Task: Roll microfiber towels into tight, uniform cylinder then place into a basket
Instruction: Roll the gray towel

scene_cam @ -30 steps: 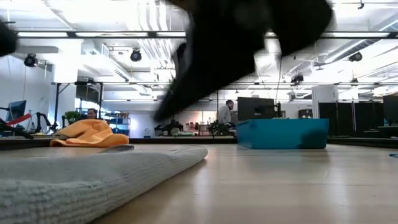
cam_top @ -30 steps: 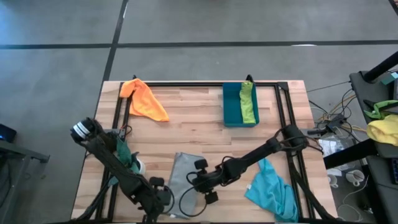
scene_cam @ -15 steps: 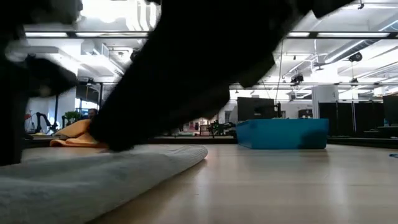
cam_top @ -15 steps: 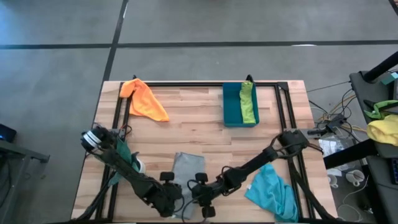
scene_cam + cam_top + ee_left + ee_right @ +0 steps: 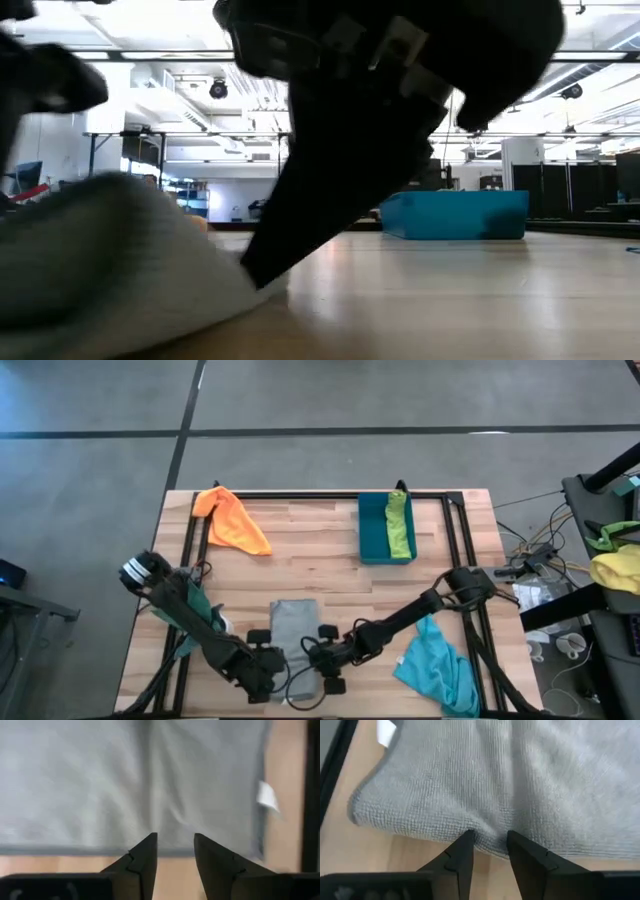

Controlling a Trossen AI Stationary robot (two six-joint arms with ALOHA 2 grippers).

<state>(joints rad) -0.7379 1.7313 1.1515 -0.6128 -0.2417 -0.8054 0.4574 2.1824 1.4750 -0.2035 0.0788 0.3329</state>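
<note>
The grey towel (image 5: 294,634) lies folded in a narrow rectangle between the two tools, with its long axis from the near edge of the counter (image 5: 320,570) to the far edge. Its near end is touched by the right tool only.

The counter is light wood boards with a black frame around, on a grey concrete floor. In the low view, a big hall with ceiling lamps is behind the counter.

The left tool (image 5: 175,862) is at the near left corner of the grey towel. Its fingers are only a little apart and the towel edge is just ahead of the tips; no cloth is between them. The right tool (image 5: 490,851) is at the near right side, fingers also a little apart, with the edge of the grey towel at the tips.

Far beyond the right tool is the basket (image 5: 373,530) with the lime green towel (image 5: 399,528) inside. The turquoise towel (image 5: 440,665) is just beside the right arm. The orange towel (image 5: 232,520) is far beyond the left tool.
</note>
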